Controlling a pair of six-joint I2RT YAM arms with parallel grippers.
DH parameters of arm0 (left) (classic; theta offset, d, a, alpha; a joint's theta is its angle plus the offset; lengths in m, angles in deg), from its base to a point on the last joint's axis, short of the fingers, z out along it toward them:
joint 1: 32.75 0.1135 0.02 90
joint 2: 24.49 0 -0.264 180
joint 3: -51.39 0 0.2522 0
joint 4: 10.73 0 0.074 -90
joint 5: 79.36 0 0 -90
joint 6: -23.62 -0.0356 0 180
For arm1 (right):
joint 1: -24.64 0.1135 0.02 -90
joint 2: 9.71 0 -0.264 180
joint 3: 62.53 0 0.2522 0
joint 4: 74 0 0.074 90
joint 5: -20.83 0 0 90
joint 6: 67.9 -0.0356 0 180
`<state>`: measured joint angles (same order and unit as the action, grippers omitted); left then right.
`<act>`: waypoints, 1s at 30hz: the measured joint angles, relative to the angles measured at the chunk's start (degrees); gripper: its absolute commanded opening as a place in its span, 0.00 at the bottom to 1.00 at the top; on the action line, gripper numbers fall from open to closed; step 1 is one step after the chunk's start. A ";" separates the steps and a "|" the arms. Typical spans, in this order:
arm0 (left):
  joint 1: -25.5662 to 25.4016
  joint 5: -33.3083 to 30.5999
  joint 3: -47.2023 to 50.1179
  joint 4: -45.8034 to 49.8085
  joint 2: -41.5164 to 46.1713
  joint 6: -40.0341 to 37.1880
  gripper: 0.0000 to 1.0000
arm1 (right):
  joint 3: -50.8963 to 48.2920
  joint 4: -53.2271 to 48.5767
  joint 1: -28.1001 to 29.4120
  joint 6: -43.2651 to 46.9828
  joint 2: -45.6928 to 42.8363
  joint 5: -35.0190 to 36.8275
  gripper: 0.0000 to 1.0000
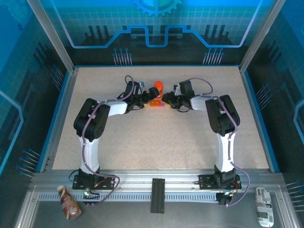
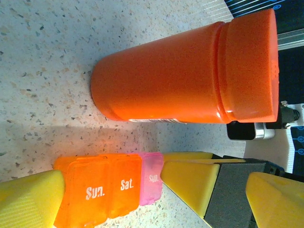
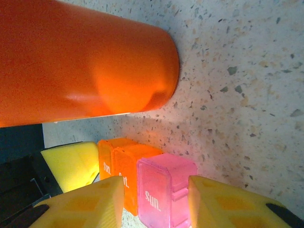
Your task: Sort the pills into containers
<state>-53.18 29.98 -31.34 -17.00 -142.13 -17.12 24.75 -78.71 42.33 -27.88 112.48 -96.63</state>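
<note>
The containers lie mid-table as a short row of orange compartments with a pink end, lids marked "Sun." and "Sat.". My left gripper is wide open, and the orange end sits between its yellow fingers. My right gripper comes from the other side, its yellow fingers opening around the pink end section. One of its fingers touches that end in the left wrist view. The pills are out of view.
An upright orange bottle with a white label stands just behind the containers, close to both grippers. Blue-edged walls ring the speckled table. A brown bottle and a white one lie on the near rail.
</note>
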 measured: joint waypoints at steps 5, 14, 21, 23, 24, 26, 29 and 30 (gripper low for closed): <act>-0.20 -0.20 0.00 0.00 0.00 0.00 0.99 | -0.11 0.02 0.02 0.00 -0.02 0.00 0.42; -0.74 -1.36 0.02 -0.02 0.00 -0.02 0.99 | -2.43 1.70 0.37 0.02 -0.92 0.37 0.42; -1.18 -2.03 1.68 -1.51 0.44 -0.04 0.99 | -5.75 2.71 1.33 0.00 -3.02 0.57 0.42; -1.22 -2.14 2.54 -1.73 1.03 -0.02 0.99 | -6.60 2.99 1.75 -0.02 -3.52 0.76 0.42; -1.29 -2.19 2.89 -1.77 1.29 -0.02 0.99 | -6.93 3.17 1.90 -0.02 -3.76 0.92 0.43; -1.46 -2.43 3.82 -1.75 2.01 -0.02 0.99 | -8.02 3.50 2.32 -0.20 -4.52 1.14 0.43; -1.79 -2.64 5.27 -1.84 3.10 -0.02 0.99 | -9.70 4.15 2.93 -0.59 -5.55 1.55 0.43; -1.90 -2.78 5.73 -1.84 3.45 -0.02 0.99 | -10.32 4.46 3.08 -0.70 -5.90 1.62 0.43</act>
<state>-55.08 27.20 -25.61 -18.84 -138.68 -17.14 14.43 -74.25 45.41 -28.58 106.58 -95.02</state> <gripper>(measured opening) 0.990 0.429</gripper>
